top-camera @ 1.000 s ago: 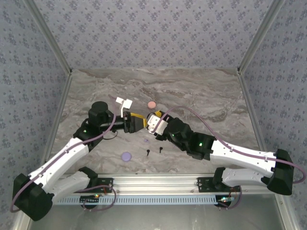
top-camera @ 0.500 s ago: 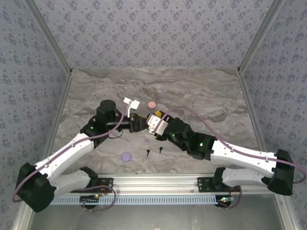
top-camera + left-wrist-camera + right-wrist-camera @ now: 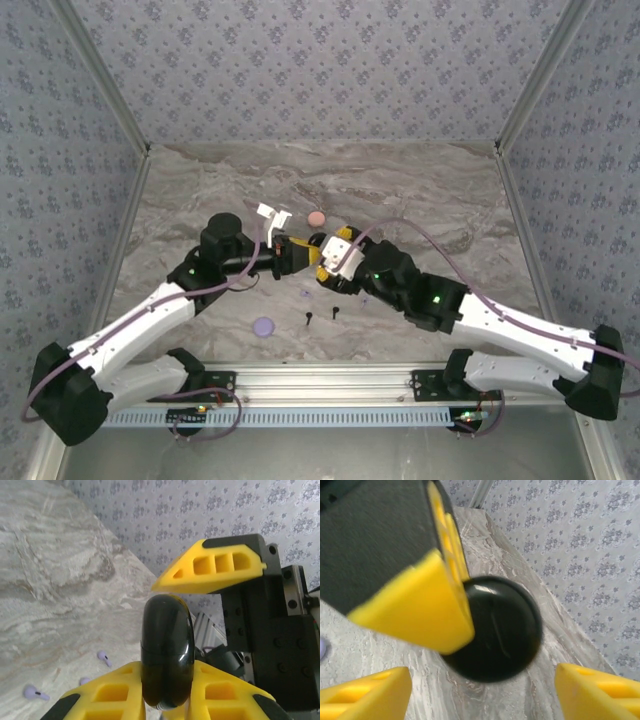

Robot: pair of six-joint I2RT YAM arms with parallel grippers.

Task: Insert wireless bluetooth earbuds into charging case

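Note:
A round black charging case (image 3: 166,650) stands on edge, lid closed, clamped between the yellow fingers of my left gripper (image 3: 167,674). From above, the case (image 3: 312,246) hangs over mid-table where my left gripper (image 3: 298,253) and right gripper (image 3: 327,268) meet. In the right wrist view the case (image 3: 497,627) sits ahead of my right gripper (image 3: 482,690), which is open, its fingertips (image 3: 370,690) wide apart and off the case. Two black earbuds (image 3: 310,319) (image 3: 335,311) lie on the table nearer the bases. Lavender earbuds (image 3: 104,657) (image 3: 35,693) lie below the case.
A pink round case (image 3: 316,218) rests behind the grippers. A lavender round case (image 3: 263,326) lies near the front, left of the black earbuds. Patterned walls close the marble table (image 3: 430,200) on three sides, and a metal rail (image 3: 330,378) runs along the near edge.
My left gripper moved in and shut on the black case. My right gripper opened off the case, and its arm shifted slightly right.

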